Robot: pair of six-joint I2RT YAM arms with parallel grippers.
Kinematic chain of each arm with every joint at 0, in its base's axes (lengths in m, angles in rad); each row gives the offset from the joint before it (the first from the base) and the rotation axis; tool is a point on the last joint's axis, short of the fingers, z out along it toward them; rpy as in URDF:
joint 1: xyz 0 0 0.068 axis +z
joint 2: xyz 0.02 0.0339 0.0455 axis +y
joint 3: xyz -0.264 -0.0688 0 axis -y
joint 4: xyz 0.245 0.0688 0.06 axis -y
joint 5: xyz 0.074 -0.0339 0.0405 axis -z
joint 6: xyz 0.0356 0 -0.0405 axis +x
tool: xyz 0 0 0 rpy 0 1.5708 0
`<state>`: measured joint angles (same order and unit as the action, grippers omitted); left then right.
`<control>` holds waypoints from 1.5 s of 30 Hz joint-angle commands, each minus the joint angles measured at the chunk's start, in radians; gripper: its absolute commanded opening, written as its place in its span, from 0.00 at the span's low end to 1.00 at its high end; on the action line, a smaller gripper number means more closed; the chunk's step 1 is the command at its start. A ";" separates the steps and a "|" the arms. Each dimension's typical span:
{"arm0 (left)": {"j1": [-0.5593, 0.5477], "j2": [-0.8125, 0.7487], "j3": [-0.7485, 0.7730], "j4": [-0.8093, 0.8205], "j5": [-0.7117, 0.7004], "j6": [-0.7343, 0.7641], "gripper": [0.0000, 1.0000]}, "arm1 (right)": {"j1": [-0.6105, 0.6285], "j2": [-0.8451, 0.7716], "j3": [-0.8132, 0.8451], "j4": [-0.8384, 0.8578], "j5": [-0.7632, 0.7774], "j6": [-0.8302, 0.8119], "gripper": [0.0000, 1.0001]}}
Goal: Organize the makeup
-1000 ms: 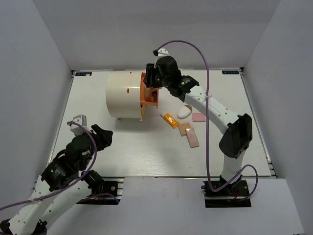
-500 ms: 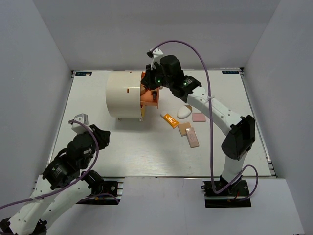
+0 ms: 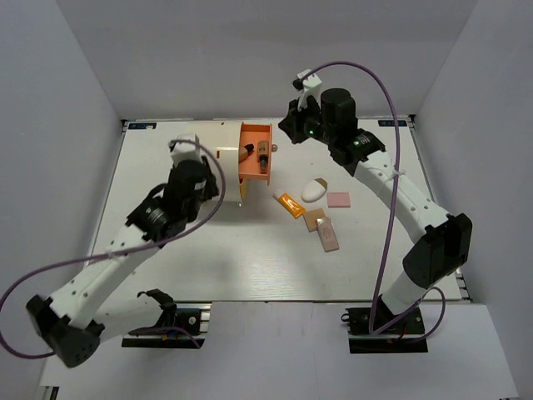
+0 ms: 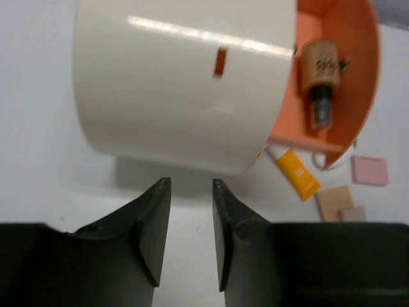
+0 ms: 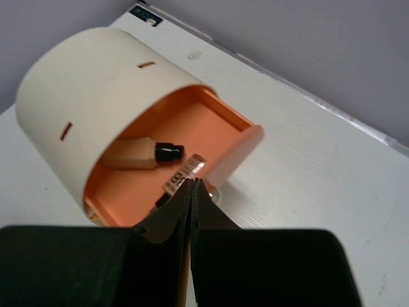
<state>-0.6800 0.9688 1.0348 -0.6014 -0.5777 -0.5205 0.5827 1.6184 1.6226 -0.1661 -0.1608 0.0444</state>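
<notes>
In the upper middle of the overhead view, the orange drawer (image 3: 254,172) stands pulled out of the cream cylinder (image 4: 179,83) with two tan tubes (image 3: 263,152) lying in it. We therefore judge the step in hand to be closing the drawer, with the left gripper going to brace the cylinder.

The right gripper (image 5: 192,192) hangs just right of the drawer's upper end, its fingers pressed together on nothing. To do this well, we would keep those fingers shut and push the drawer straight into the cylinder. We would then take the orange-and-white tube (image 3: 288,203) across its narrow width, since it lies closest to the drawer, just below and right of it. We would lay it flat beside the tubes rather than drop it onto them.

The left gripper (image 4: 190,192), at the bottom centre of its wrist view, shows only a narrow slit between its fingers, with nothing in it. It faces the cylinder's side without touching, and we would have it steady the cylinder, which stands on small feet and may slide.

The white oval compact (image 3: 314,191), pink square (image 3: 337,199) and beige pieces (image 3: 321,227) cluster right of centre in the overhead view. They lie below the right gripper and apart from it, and well to the right of the left one.
</notes>
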 commanded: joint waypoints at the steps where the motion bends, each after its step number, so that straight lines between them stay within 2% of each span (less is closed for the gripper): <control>1: 0.048 0.142 0.146 0.127 0.059 0.080 0.45 | -0.038 -0.017 -0.007 -0.022 -0.017 -0.024 0.00; 2: 0.062 0.171 0.175 0.138 0.077 0.080 0.47 | -0.044 -0.015 -0.010 -0.036 -0.020 -0.029 0.00; 6: 0.158 0.331 0.322 0.144 0.147 0.077 0.72 | -0.086 0.009 -0.023 -0.087 -0.028 -0.040 0.00; 8: 0.189 0.381 0.413 0.097 0.183 0.070 0.78 | -0.101 0.031 -0.018 -0.111 -0.042 -0.072 0.00; 10: 0.230 0.413 0.438 0.078 0.188 0.066 0.86 | -0.103 0.058 0.002 -0.131 -0.062 -0.081 0.00; 13: 0.290 0.406 0.436 0.063 0.173 0.051 0.91 | -0.109 0.092 0.023 -0.162 -0.100 -0.090 0.00; 19: 0.390 0.418 0.421 0.038 0.211 0.059 0.93 | -0.104 0.167 0.086 -0.200 -0.158 -0.090 0.00; 23: 0.445 0.418 0.366 0.078 0.289 0.056 0.94 | -0.107 0.195 0.089 -0.196 -0.180 -0.086 0.00; 29: 0.514 0.467 0.372 0.086 0.406 0.056 0.96 | -0.106 0.219 0.086 -0.190 -0.258 -0.083 0.00; 38: 0.573 0.478 0.297 0.146 0.617 0.059 0.95 | -0.087 0.330 0.230 -0.247 -0.394 -0.077 0.00; 45: 0.594 0.489 0.278 0.158 0.700 0.076 0.93 | -0.043 0.382 0.318 -0.256 -0.441 -0.066 0.00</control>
<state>-0.0914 1.4578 1.3354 -0.4187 0.0582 -0.4706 0.5098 1.9831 1.8648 -0.4274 -0.5407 -0.0296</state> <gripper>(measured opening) 0.938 0.012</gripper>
